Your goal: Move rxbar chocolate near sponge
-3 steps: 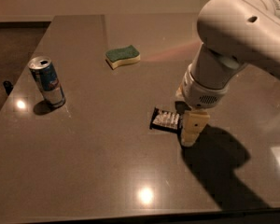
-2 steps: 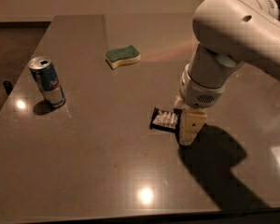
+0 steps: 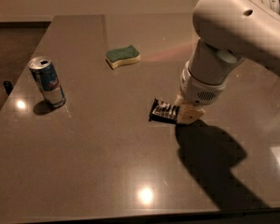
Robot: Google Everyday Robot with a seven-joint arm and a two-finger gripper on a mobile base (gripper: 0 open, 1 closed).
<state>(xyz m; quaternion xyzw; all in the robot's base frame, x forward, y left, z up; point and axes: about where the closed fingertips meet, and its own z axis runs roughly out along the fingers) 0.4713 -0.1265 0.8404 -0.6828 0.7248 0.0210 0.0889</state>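
**A:** Spot for the rxbar chocolate [image 3: 162, 111] right now?

**B:** Mid-surface [image 3: 107, 162], right end hidden behind the end effector [image 3: 189, 115]. Well apart from the sponge [image 3: 122, 56] further back.

**A:** Grasping or released?

**B:** Grasping, just now. Sitting low, right at the bar, under the white arm [image 3: 233, 36]. Blue can [image 3: 47, 81] upright near the edge.

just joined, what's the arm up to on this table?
The robot's gripper is down at the table, at the right end of the rxbar chocolate, which lies flat. The sponge sits farther back and to the left, well apart from the bar, so the move is not yet done. A drink can stands upright at the left.
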